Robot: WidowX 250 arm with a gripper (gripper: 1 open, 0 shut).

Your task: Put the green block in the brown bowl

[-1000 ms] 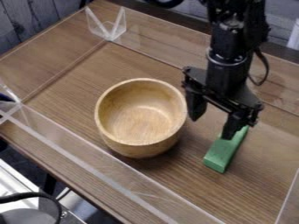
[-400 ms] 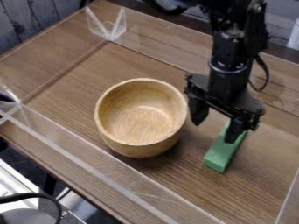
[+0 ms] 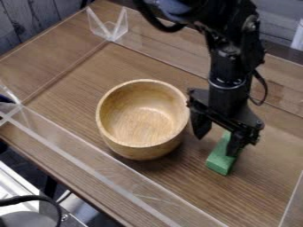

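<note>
the gripper (image 3: 226,132) is hanging spread wide over the far end of the green block (image 3: 225,158), which is lying on the surface just beside the brown bowl (image 3: 142,118), so an off-centre close risks pivoting it away

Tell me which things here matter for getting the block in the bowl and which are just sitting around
In the job: green block, brown bowl, open gripper over the block.

Just there: clear walls around the table, clear bracket at the far corner.
</note>
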